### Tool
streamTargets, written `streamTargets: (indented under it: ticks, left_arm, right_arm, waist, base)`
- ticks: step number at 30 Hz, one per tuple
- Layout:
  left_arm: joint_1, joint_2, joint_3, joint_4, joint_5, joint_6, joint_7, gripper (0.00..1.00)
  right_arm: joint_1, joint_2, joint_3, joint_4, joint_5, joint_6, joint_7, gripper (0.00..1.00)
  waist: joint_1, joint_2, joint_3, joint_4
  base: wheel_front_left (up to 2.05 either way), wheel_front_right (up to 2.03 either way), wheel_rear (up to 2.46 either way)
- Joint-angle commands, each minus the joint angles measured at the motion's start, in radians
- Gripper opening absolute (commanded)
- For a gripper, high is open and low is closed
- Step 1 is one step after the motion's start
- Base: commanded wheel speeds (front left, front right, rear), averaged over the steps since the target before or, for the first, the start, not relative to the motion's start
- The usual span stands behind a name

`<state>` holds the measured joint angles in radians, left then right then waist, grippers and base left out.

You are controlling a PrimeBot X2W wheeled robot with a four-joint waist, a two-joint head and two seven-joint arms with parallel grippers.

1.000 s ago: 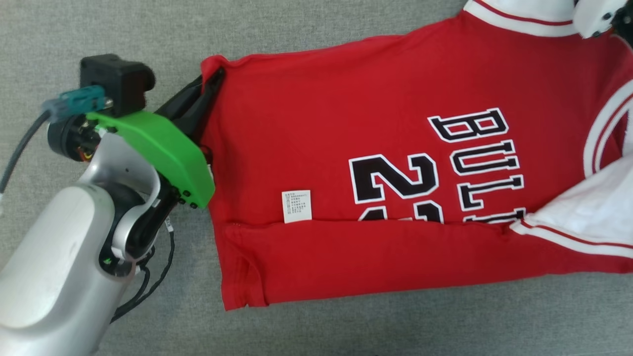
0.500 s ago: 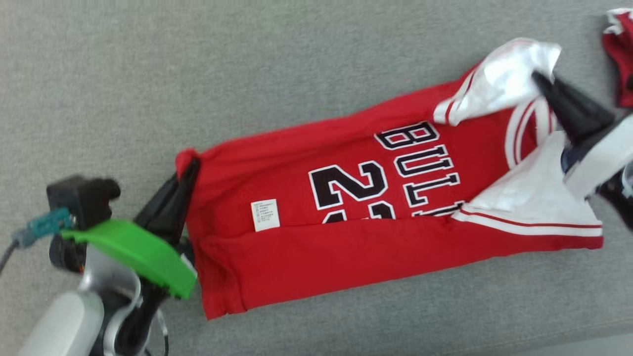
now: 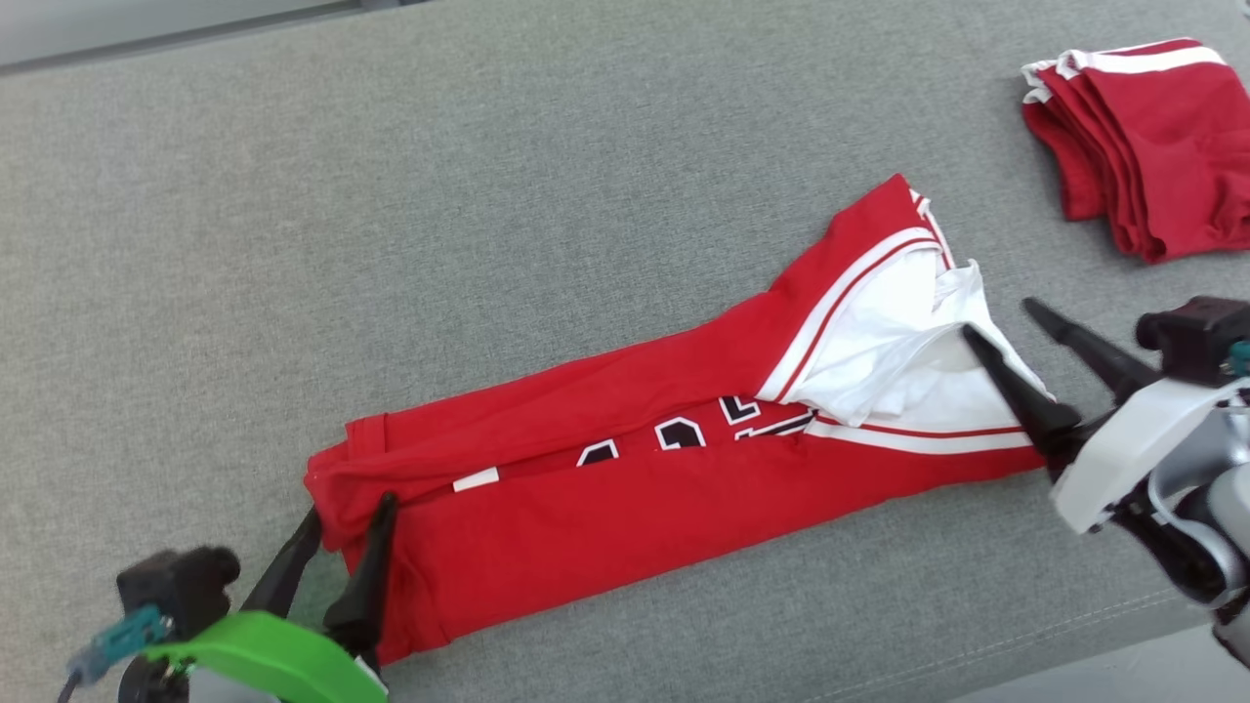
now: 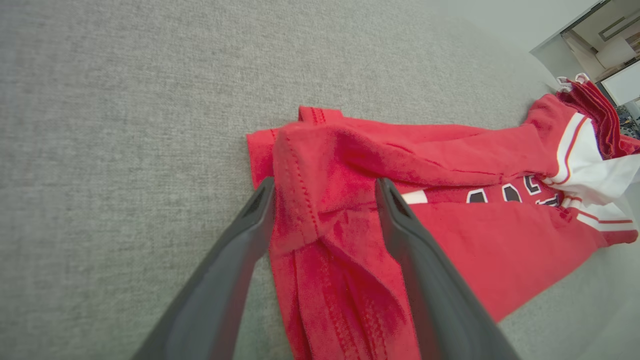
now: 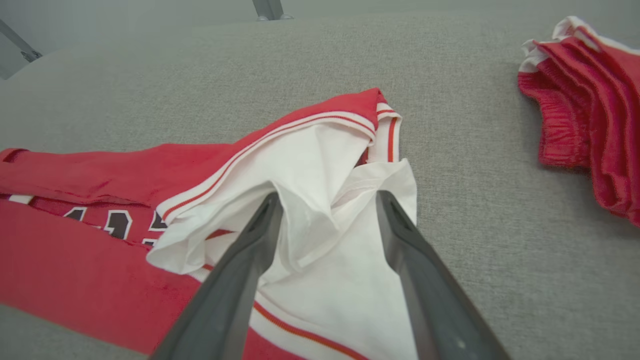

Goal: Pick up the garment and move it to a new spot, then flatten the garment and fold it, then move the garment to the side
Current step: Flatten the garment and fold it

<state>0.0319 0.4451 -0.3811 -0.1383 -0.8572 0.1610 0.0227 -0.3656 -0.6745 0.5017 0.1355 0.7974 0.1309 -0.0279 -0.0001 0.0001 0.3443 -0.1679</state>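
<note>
A: Your grey fabric-covered surface (image 3: 488, 195) carries the red basketball jersey with white trim and black lettering (image 3: 684, 488) across its middle. Both long sides are folded in, so it makes a narrow strip.

B: Mind its long axis: the hem end points at the near left corner and the white shoulder end points toward the right edge. The stack of folded red garments (image 3: 1143, 166) sits well apart at the far right corner.

A: Your left hand (image 3: 352, 506) is at the hem end, fingers spread wide, straddling the hem corner and pinching nothing.

B: Your right hand (image 3: 997, 316) is at the other end, just as wide. Its fingers stand over the loose white cloth and grip nothing.

A: So each hand is nearest its own end. I'd judge the next fold goes across the strip, and you'd carry one end along that axis toward the other.

B: The small white care label (image 3: 476, 479) peeks out between the two folded sides, near your left hand.
</note>
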Motion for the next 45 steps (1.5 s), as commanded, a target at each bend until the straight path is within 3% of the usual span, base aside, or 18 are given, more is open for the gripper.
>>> streamTargets:
  ticks: [1,5,10,17,23,31,40,41,45]
  left_arm:
    - [0.031,0.0,0.016,0.014,0.023,0.022,-0.033,1.0]
    - [0.089,-0.029,0.079,0.031,0.099,0.108,-0.203,1.0]
    - [0.109,-0.098,0.134,0.018,0.219,0.153,-0.285,1.0]
    - [0.075,-0.279,0.192,0.01,0.401,0.07,-0.287,1.0]
    - [0.073,-0.369,0.246,0.041,0.497,-0.005,-0.288,1.0]
    - [0.088,-0.394,0.282,0.051,0.518,-0.054,-0.288,1.0]
    - [0.085,-0.394,0.267,0.058,0.511,-0.053,-0.288,1.0]
    - [0.086,-0.394,0.266,0.06,0.509,-0.053,-0.288,1.0]
    - [0.098,-0.394,0.26,0.07,0.5,-0.05,-0.288,1.0]
  right_arm:
    - [0.021,-0.008,-0.021,0.003,-0.011,0.0,0.005,1.0]
    - [0.046,-0.009,-0.104,-0.003,-0.036,0.0,0.038,1.0]
    - [0.005,0.053,-0.164,0.029,-0.125,0.0,0.128,1.0]
    - [-0.085,0.148,-0.205,0.126,-0.316,0.0,0.275,1.0]
    - [-0.092,0.186,-0.219,0.223,-0.423,0.0,0.333,1.0]
    - [-0.037,0.189,-0.268,0.287,-0.454,-0.001,0.346,1.0]
    - [-0.012,0.241,-0.169,0.3,-0.256,0.005,0.395,1.0]
    - [-0.011,0.245,-0.148,0.304,-0.234,0.006,0.4,0.0]
    - [-0.012,0.229,-0.112,0.328,-0.125,0.005,0.379,0.0]
  waist:
    - [0.0001,-0.0001,-0.018,-0.013]
    - [0.0001,-0.0001,-0.031,-0.009]
    - [0.0001,-0.0001,-0.035,0.017]
    - [0.0001,-0.0001,-0.015,0.085]
    - [0.0001,-0.0001,0.003,0.132]
    - [0.0001,-0.0001,-0.001,0.149]
    - [0.0001,-0.0001,-0.009,0.157]
    - [0.0001,-0.0001,-0.013,0.16]
    - [0.0001,-0.0001,-0.041,0.178]
  base:
    - [0.0,0.0,0.0]
    - [0.0,0.0,0.0]
    - [0.0,0.0,0.0]
    - [0.0,0.0,0.0]
    - [0.0,0.0,0.0]
    - [0.0,0.0,0.0]
    - [0.0,0.0,0.0]
    - [0.0,0.0,0.0]
    - [0.0,0.0,0.0]
